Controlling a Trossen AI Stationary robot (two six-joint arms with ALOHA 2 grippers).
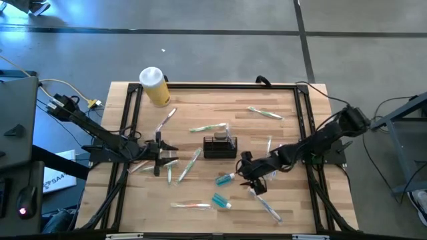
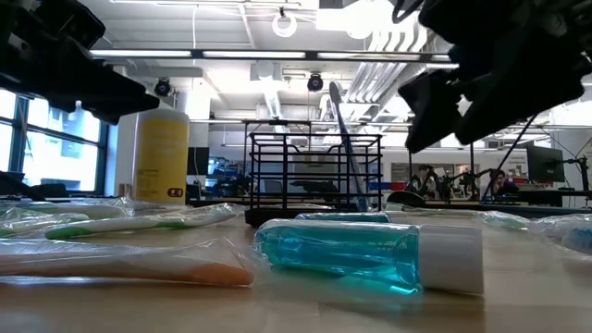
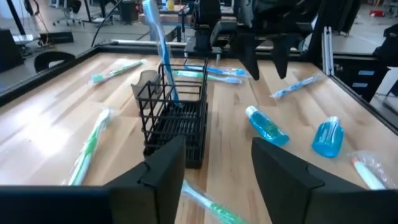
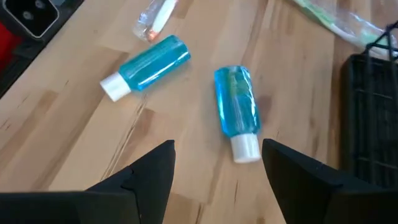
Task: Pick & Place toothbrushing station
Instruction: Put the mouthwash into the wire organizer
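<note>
The black slatted caddy (image 1: 219, 147) stands on its base at the middle of the wooden table; it also shows in the left wrist view (image 3: 175, 118) and the low view (image 2: 313, 174). A blue toothbrush (image 3: 157, 43) stands upright in it. My left gripper (image 1: 165, 154) is open and empty, left of the caddy and pointing at it (image 3: 216, 171). My right gripper (image 1: 248, 175) is open and empty, to the caddy's near right, above a small blue bottle (image 4: 238, 107) that lies on its side. The fingers touch nothing.
A yellow jar with a white lid (image 1: 154, 85) stands at the far left. Several wrapped toothbrushes lie scattered around, such as one (image 1: 189, 164) near my left gripper. A second blue bottle (image 1: 221, 200) lies toward the near edge. A black frame (image 1: 213, 85) borders the table.
</note>
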